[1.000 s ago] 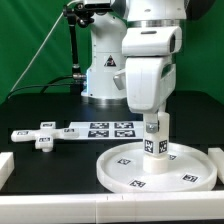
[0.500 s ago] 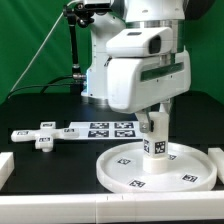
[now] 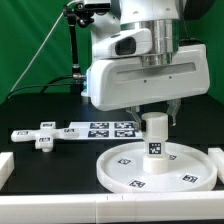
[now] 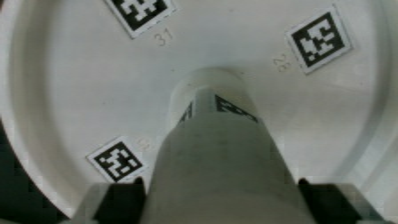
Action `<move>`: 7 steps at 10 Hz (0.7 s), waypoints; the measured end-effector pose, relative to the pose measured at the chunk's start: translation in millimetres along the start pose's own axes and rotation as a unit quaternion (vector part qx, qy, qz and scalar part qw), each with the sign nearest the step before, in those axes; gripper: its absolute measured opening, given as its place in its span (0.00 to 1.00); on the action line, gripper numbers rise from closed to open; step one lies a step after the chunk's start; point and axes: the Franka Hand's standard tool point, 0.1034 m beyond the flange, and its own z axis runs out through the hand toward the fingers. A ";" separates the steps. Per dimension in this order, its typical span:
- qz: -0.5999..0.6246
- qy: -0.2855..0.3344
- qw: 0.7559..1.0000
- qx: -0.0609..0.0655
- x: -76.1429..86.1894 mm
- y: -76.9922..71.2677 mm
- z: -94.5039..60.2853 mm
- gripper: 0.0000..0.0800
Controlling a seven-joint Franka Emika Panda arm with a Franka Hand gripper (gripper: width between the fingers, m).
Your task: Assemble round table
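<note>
Leg [image 3: 155, 135] stands upright at the middle of the round disc [image 3: 160, 168], which lies on the dark worktop [image 3: 40, 108] at the exterior view's right. Gripper [image 4: 221, 196] sits over the leg's top. Jaws flank its sides closely and clamp it. Cross-bar foot [image 3: 38, 134] lies apart, beside the marker board [image 3: 100, 128].

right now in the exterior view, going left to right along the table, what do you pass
cross-bar foot → marker board → leg, which stands upright on the round disc
</note>
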 end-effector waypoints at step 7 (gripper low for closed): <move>0.303 0.000 0.953 0.007 -1.5 0.9 0.6 0.51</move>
